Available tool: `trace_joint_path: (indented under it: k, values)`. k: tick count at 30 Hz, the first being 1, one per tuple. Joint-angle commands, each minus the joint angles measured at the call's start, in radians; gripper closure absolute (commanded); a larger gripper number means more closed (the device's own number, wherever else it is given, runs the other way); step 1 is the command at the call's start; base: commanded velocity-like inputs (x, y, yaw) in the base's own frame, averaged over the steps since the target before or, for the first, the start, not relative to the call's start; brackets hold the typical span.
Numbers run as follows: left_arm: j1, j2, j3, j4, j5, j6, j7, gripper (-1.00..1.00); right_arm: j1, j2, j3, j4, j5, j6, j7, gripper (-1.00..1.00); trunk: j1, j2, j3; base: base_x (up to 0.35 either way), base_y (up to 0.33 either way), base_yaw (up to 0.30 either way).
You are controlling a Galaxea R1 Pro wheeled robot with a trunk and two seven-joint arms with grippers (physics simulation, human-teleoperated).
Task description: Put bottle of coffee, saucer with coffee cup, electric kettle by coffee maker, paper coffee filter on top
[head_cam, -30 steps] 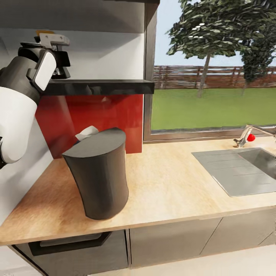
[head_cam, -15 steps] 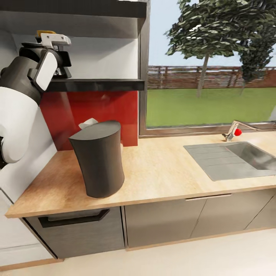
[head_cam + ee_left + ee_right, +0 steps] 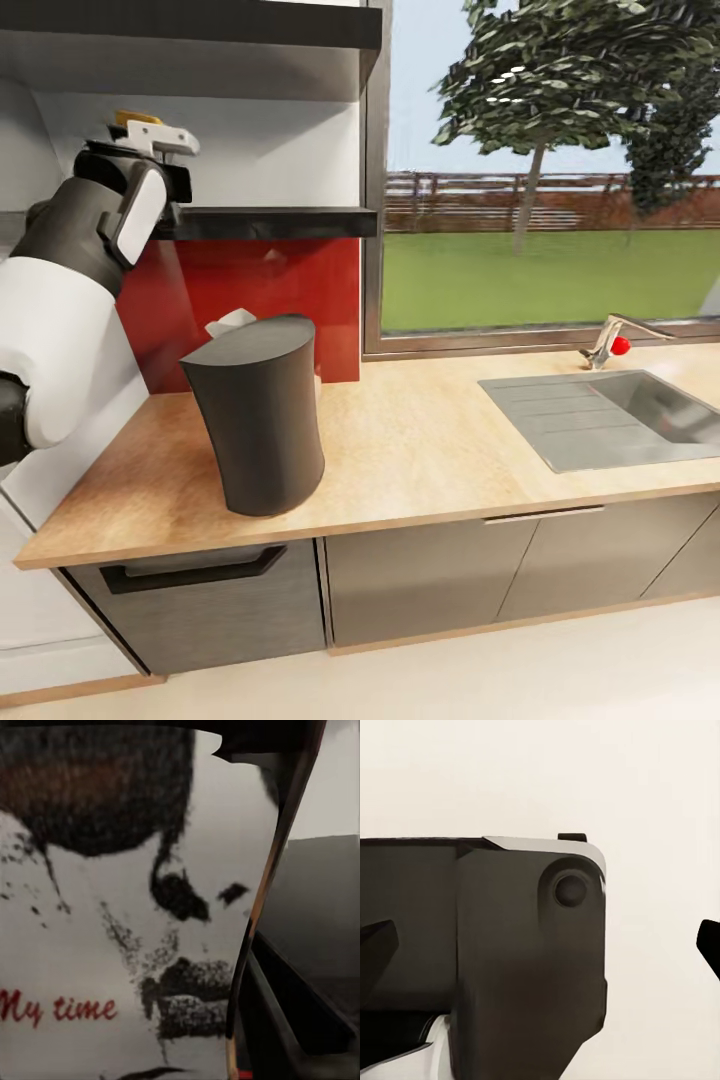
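Note:
The dark-grey coffee maker (image 3: 258, 425) stands on the kitchen countertop (image 3: 430, 450) toward its left end. A pale paper coffee filter (image 3: 230, 322) peeks out behind its slanted top. My left gripper (image 3: 150, 158) is raised at the left end of the black kitchen shelf (image 3: 270, 221), shut on the bottle of coffee, whose tan-gold cap (image 3: 137, 118) shows above the fingers. In the left wrist view the bottle's white label (image 3: 112, 945) with red lettering is very close. In the right wrist view my right gripper (image 3: 540, 945) stands open with nothing between its fingertips, over a dark part of the robot.
A steel sink (image 3: 610, 415) with a faucet (image 3: 610, 345) is set into the right part of the worktop, under a large window. The red backsplash (image 3: 260, 290) and a white wall close off the left corner. Dark cabinet fronts (image 3: 420, 580) run below.
The camera pulled back between the two earlier frames. Since half a second ago my left arm has moved right and slightly down, and the bottle's cap has gone with it.

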Motion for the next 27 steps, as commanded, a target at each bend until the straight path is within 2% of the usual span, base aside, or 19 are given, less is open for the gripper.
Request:
trace_joint_path:
  k: [1, 3, 14, 20, 21, 22, 27]
  values:
    - [0.004, -0.004, -0.013, 0.005, 0.016, 0.009, 0.015, 1.00, -0.001, 0.000, 0.000, 0.000, 0.000, -0.003, -0.001, -1.00, 0.001, -0.001, -0.003, 0.000, 0.000, 0.000]
    - [0.015, -0.012, -0.016, -0.007, 0.005, 0.025, 0.031, 1.00, -0.001, 0.000, 0.000, 0.000, 0.000, -0.003, -0.001, -1.00, 0.001, -0.001, -0.003, 0.000, 0.000, 0.000]
    - [0.064, -0.009, 0.041, -0.046, 0.075, 0.054, 0.033, 1.00, -0.001, 0.000, 0.000, 0.001, 0.000, -0.003, 0.000, -1.00, 0.001, -0.001, -0.003, 0.000, 0.000, 0.000]
    - [0.064, 0.013, 0.062, -0.080, 0.111, 0.086, 0.025, 1.00, -0.001, 0.000, 0.000, 0.001, 0.000, -0.003, 0.000, -1.00, 0.001, -0.001, -0.003, 0.000, 0.000, 0.000]
    - [0.064, 0.017, 0.074, -0.135, 0.118, 0.135, 0.024, 1.00, -0.001, 0.000, 0.000, 0.001, 0.000, -0.003, 0.000, -1.00, 0.001, -0.001, -0.003, 0.000, 0.000, 0.000]
    - [0.064, 0.021, 0.077, -0.137, 0.118, 0.137, 0.023, 1.00, -0.001, 0.000, 0.000, 0.001, 0.000, -0.002, 0.000, -1.00, 0.001, -0.001, -0.003, 0.000, 0.000, 0.000]
    - [0.070, 0.063, 0.085, -0.144, 0.120, 0.144, 0.019, 1.00, -0.001, 0.001, 0.000, 0.001, 0.000, -0.002, 0.000, -1.00, 0.001, -0.001, -0.003, 0.000, 0.000, 0.000]
